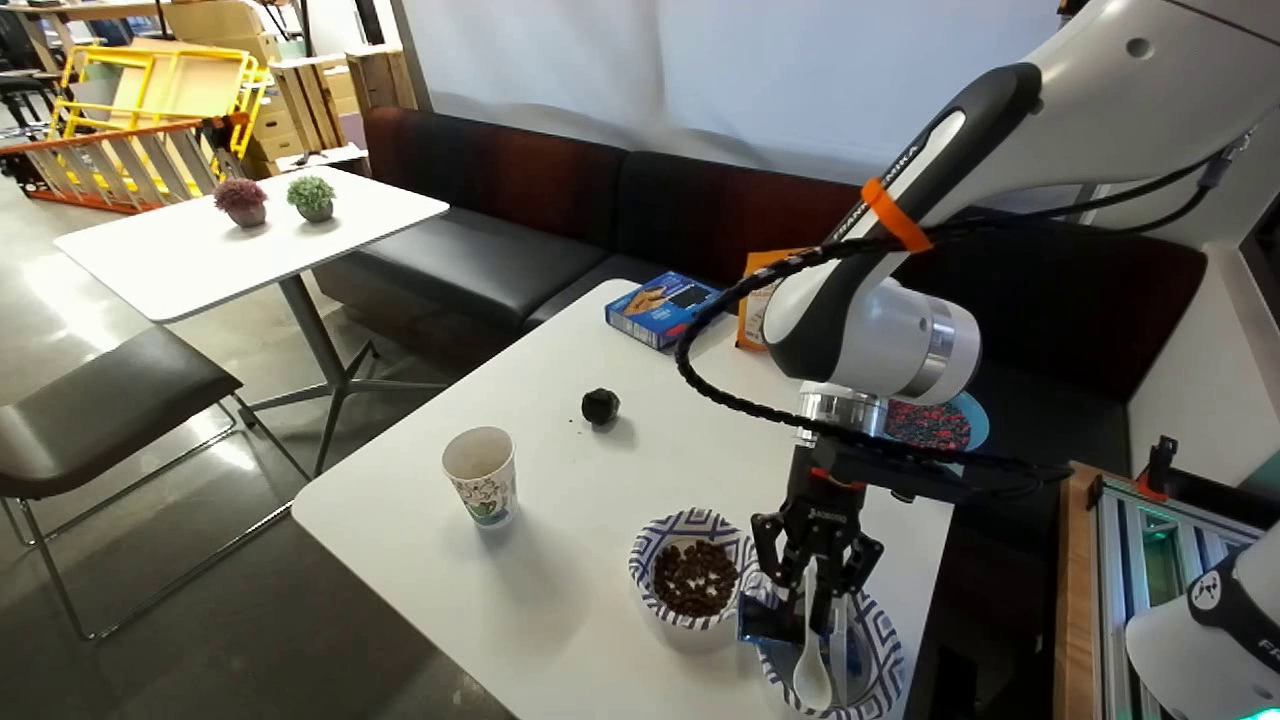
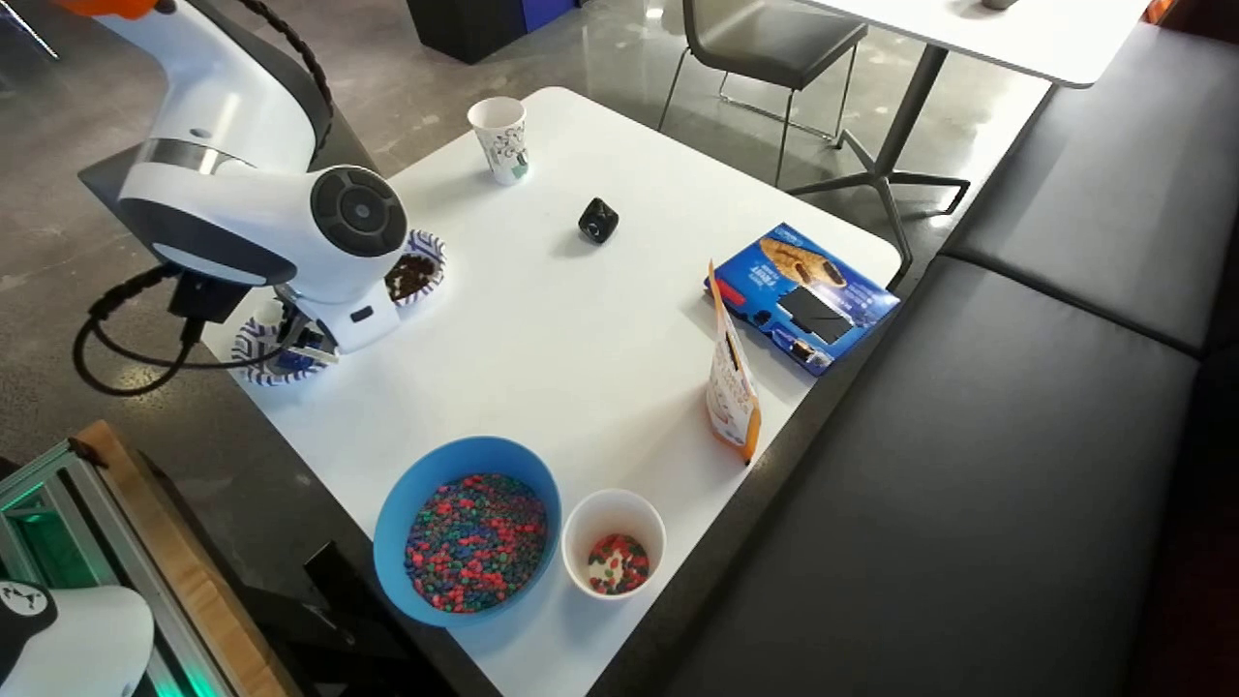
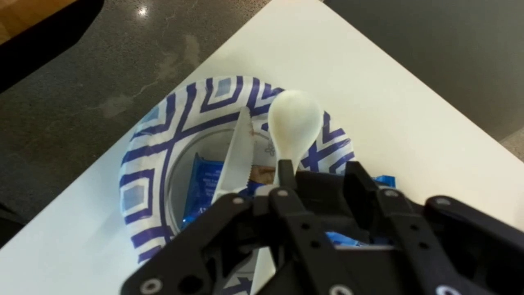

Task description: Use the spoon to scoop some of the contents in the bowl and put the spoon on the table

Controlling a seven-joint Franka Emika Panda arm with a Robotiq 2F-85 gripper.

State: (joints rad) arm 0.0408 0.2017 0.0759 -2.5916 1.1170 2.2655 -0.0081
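The white spoon (image 3: pixel 292 119) lies with a white knife (image 3: pixel 238 157) across a patterned blue-and-white plate (image 3: pixel 137 196) holding blue wrapped packets. The spoon also shows in an exterior view (image 1: pixel 813 680). My gripper (image 3: pixel 321 170) is over the plate, its fingers apart. One finger hides part of the spoon's handle, which passes outside the gap; whether they touch is unclear. A dark, blue-edged packet (image 1: pixel 768 618) shows behind the fingers. The bowl (image 1: pixel 688 524) stands beside the plate with its dark brown contents (image 1: pixel 693 580); it shows in both exterior views (image 2: pixel 436 254). The table (image 1: pixel 570 590) is white.
A paper cup (image 1: pixel 484 482) and a small black object (image 1: pixel 600 407) stand on the table. A blue box (image 2: pixel 803 295), an orange-and-white bag (image 2: pixel 733 387), a blue bowl of coloured bits (image 2: pixel 395 523) and a white cup (image 2: pixel 634 505) are farther off.
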